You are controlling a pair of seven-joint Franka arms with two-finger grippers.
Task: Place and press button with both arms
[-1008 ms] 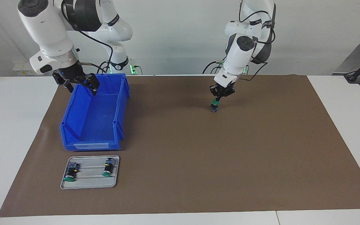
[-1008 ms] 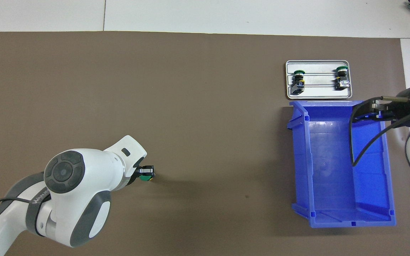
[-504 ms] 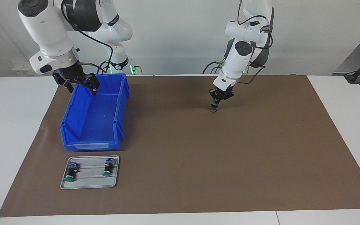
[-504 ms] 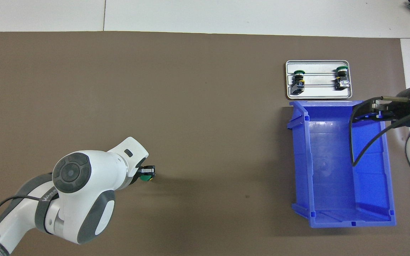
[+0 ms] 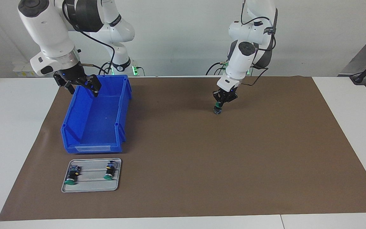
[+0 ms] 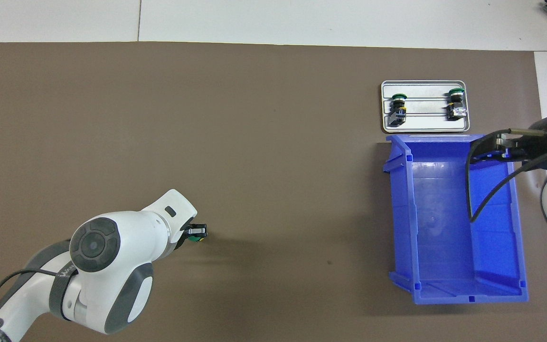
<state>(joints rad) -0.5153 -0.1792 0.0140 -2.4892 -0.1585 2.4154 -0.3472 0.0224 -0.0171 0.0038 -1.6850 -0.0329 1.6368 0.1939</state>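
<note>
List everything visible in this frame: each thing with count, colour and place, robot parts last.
button: one, green cap, standing on the mat under the left gripper
spare buttons: two, green caps, lying on the tray
tray: one, grey, farther from the robots than the bin
bin: one, blue, toward the right arm's end
mat: one, brown, covering the table
left gripper: shut, fingertips down on the button's cap
right gripper: open, over the bin, waiting
</note>
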